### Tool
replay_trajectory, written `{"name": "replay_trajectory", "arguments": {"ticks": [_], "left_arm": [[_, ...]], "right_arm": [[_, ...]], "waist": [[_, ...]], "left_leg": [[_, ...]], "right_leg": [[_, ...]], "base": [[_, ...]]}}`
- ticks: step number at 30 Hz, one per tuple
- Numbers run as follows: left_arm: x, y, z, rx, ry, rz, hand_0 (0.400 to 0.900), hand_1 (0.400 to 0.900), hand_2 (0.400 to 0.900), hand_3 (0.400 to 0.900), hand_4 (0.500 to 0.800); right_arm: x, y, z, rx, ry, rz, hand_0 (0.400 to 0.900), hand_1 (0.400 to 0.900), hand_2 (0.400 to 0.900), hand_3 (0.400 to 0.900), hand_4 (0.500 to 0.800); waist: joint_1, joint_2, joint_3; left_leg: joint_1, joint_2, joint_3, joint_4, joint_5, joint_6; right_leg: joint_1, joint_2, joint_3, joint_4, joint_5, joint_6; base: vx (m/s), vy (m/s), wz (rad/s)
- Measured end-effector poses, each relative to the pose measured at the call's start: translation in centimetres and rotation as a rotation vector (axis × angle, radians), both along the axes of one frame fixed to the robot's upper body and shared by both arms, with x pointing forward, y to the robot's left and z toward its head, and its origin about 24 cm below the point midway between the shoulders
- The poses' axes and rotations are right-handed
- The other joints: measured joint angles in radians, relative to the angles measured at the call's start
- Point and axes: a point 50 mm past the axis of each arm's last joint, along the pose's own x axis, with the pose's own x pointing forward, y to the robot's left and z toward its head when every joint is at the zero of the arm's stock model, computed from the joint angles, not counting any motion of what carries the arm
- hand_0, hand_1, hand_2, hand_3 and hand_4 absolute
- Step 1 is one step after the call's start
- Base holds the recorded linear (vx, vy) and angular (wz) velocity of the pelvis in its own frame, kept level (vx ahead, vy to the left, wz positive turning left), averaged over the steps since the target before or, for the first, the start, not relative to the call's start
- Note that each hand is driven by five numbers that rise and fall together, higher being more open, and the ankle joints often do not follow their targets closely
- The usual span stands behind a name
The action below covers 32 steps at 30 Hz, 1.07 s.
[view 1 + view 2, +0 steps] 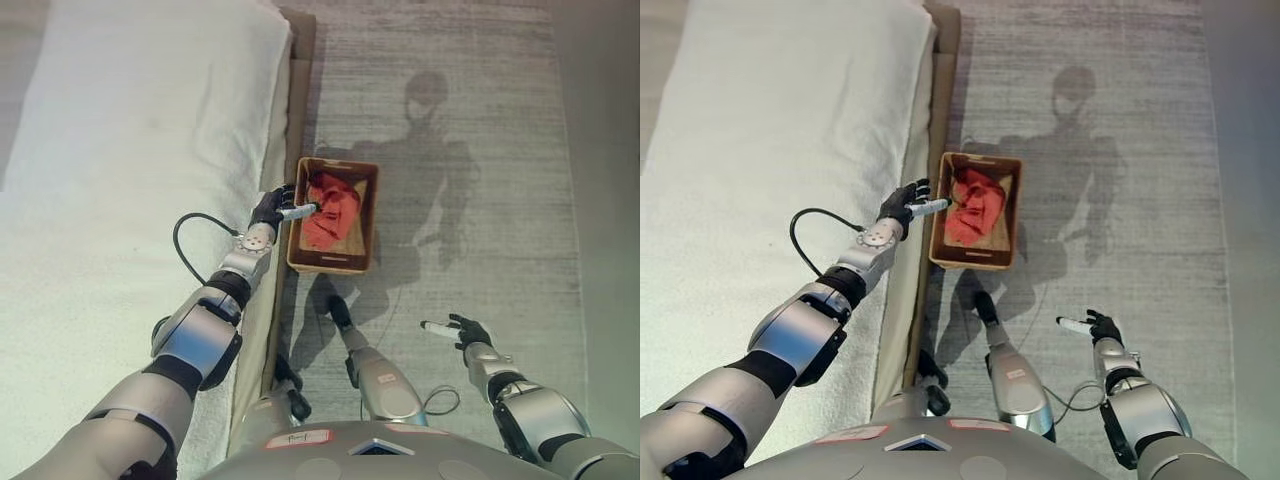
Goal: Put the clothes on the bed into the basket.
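Note:
A red garment [331,212] lies bunched inside a brown basket [366,215] on the grey rug beside the bed. My left hand [277,208] is at the basket's left rim, over the bed's edge, fingers straight and open, one white tip reaching over the rim next to the red cloth. It holds nothing. My right hand [462,331] hangs low at the right over the rug, fingers relaxed and open, empty. The white bed [130,150] fills the left side; no clothes show on the part in view.
The bed's brown frame edge [299,95] runs between mattress and rug. The grey rug [470,120] stretches right of the basket, with bare floor [610,200] along the far right.

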Motion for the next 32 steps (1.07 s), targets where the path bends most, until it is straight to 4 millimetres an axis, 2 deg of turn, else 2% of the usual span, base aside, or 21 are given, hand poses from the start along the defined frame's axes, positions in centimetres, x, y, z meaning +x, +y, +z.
{"name": "replay_trajectory", "arguments": {"ticks": [3, 6, 8, 9, 10, 14, 16, 18, 19, 24, 25, 27, 29, 32], "left_arm": [[-1.1, 0.5, -1.4, -0.010, 0.043, 0.012, 0.900, 0.900, 0.900, 0.900, 0.800], [-3.4, 1.5, -4.0, -0.007, 0.122, 0.027, 0.900, 0.900, 0.900, 0.900, 0.800], [-5.9, 2.7, -6.4, 0.006, 0.203, 0.045, 0.900, 0.900, 0.900, 0.900, 0.800], [-6.5, 3.1, -7.0, 0.018, 0.226, 0.046, 0.900, 0.900, 0.900, 0.900, 0.800], [-8.1, 4.0, -8.3, 0.049, 0.285, 0.049, 0.900, 0.900, 0.900, 0.900, 0.800], [-12.0, 6.5, -10.8, 0.102, 0.424, 0.089, 0.900, 0.900, 0.900, 0.900, 0.800], [-15.4, 7.9, -12.5, 0.161, 0.522, 0.072, 0.900, 0.900, 0.900, 0.900, 0.800], [-17.2, 8.5, -13.2, 0.184, 0.573, 0.069, 0.900, 0.900, 0.900, 0.900, 0.800], [-18.8, 9.0, -13.8, 0.189, 0.607, 0.079, 0.900, 0.900, 0.900, 0.900, 0.800], [-23.4, 10.3, -15.1, 0.223, 0.732, 0.096, 0.900, 0.900, 0.900, 0.900, 0.800], [-25.0, 10.6, -15.5, 0.233, 0.780, 0.103, 0.900, 0.900, 0.900, 0.900, 0.800], [-26.9, 11.0, -15.8, 0.239, 0.836, 0.120, 0.900, 0.900, 0.900, 0.900, 0.800], [-28.1, 11.2, -16.0, 0.254, 0.875, 0.112, 0.900, 0.900, 0.900, 0.900, 0.800], [-28.7, 11.4, -16.0, 0.268, 0.899, 0.109, 0.900, 0.900, 0.900, 0.900, 0.800]], "right_arm": [[0.2, 0.0, 0.1, 0.006, -0.001, 0.004, 0.900, 0.900, 0.900, 0.900, 0.800], [-0.1, -0.3, 0.0, 0.011, 0.013, 0.004, 0.900, 0.900, 0.900, 0.900, 0.800], [-0.6, -0.7, 0.0, 0.011, 0.038, -0.009, 0.900, 0.900, 0.900, 0.900, 0.800], [-0.7, -0.8, 0.0, 0.012, 0.040, -0.009, 0.900, 0.900, 0.900, 0.900, 0.800], [-1.0, -1.1, -0.1, 0.014, 0.049, -0.010, 0.900, 0.900, 0.900, 0.900, 0.800], [-0.9, -1.3, 0.1, 0.020, 0.058, 0.001, 0.900, 0.900, 0.900, 0.900, 0.800], [-1.4, -1.3, -0.1, 0.026, 0.073, 0.013, 0.900, 0.900, 0.900, 0.900, 0.800], [-1.6, -1.3, -0.2, 0.031, 0.079, 0.022, 0.900, 0.900, 0.900, 0.900, 0.800], [-2.0, -1.2, -0.4, 0.029, 0.090, 0.045, 0.900, 0.900, 0.900, 0.900, 0.800], [-3.5, -1.1, -1.0, 0.038, 0.130, 0.075, 0.900, 0.900, 0.900, 0.900, 0.800], [-4.3, -1.0, -1.3, 0.040, 0.155, 0.091, 0.900, 0.900, 0.900, 0.900, 0.800], [-4.9, -0.6, -1.6, 0.041, 0.180, 0.109, 0.900, 0.900, 0.900, 0.900, 0.800], [-5.6, 0.0, -2.0, 0.052, 0.203, 0.127, 0.900, 0.900, 0.900, 0.900, 0.800], [-6.4, 1.2, -2.6, 0.081, 0.234, 0.165, 0.900, 0.900, 0.900, 0.900, 0.800]], "waist": [[0.007, 0.003, 0.000], [0.034, 0.007, 0.000], [0.032, 0.022, 0.008], [0.041, 0.024, 0.008], [0.060, 0.027, 0.009], [0.095, 0.028, 0.012], [0.107, 0.027, 0.014], [0.116, 0.021, 0.017], [0.125, 0.014, 0.022], [0.157, -0.007, 0.028], [0.163, -0.014, 0.025], [0.167, -0.025, 0.018], [0.165, -0.038, 0.010], [0.170, -0.061, -0.006]], "left_leg": [[0.032, 0.002, -0.017, -0.005, 0.000, 0.000], [0.073, -0.001, -0.042, -0.007, -0.002, 0.001], [0.115, 0.000, -0.076, -0.007, -0.003, 0.003], [0.120, 0.000, -0.084, -0.008, -0.004, 0.002], [0.135, -0.001, -0.096, -0.007, -0.006, -0.001], [0.143, -0.007, -0.129, -0.001, -0.007, -0.001], [0.164, -0.007, -0.146, -0.006, -0.007, 0.002], [0.174, -0.009, -0.159, -0.007, -0.009, 0.004], [0.182, -0.010, -0.171, -0.007, -0.009, 0.004], [0.215, -0.016, -0.194, -0.007, -0.014, 0.012], [0.227, -0.019, -0.202, -0.007, -0.019, 0.017], [0.237, -0.023, -0.215, -0.007, -0.020, 0.019], [0.244, -0.027, -0.221, -0.007, -0.021, 0.021], [0.250, -0.034, -0.234, -0.007, -0.022, 0.022]], "right_leg": [[0.041, -0.003, -0.023, -0.001, -0.001, 0.000], [0.096, -0.013, -0.047, -0.001, -0.031, -0.020], [0.152, -0.018, -0.081, -0.003, -0.045, -0.023], [0.164, -0.021, -0.088, -0.005, -0.052, -0.025], [0.184, -0.025, -0.098, -0.005, -0.060, -0.026], [0.206, -0.035, -0.129, -0.005, -0.064, -0.028], [0.237, -0.034, -0.144, -0.006, -0.064, -0.023], [0.254, -0.039, -0.156, -0.006, -0.072, -0.019], [0.268, -0.042, -0.169, -0.006, -0.076, -0.018], [0.313, -0.051, -0.190, -0.005, -0.082, -0.013], [0.329, -0.055, -0.197, -0.005, -0.086, -0.010], [0.346, -0.061, -0.209, -0.003, -0.090, -0.006], [0.355, -0.067, -0.215, -0.005, -0.093, -0.008], [0.369, -0.076, -0.227, -0.005, -0.099, -0.010]], "base": [[-0.03, 0.012, 0.31], [-0.06, 0.019, 0.40], [-0.07, 0.033, 0.29], [-0.10, 0.059, 0.25], [-0.12, 0.007, 0.15], [-0.12, 0.027, 0.23], [-0.11, 0.062, 0.31], [-0.09, 0.069, 0.26], [-0.08, 0.077, 0.23], [-0.06, 0.064, 0.22], [-0.06, 0.062, 0.25], [-0.06, 0.079, 0.24], [-0.02, 0.056, 0.14], [-0.01, 0.045, 0.12]]}}
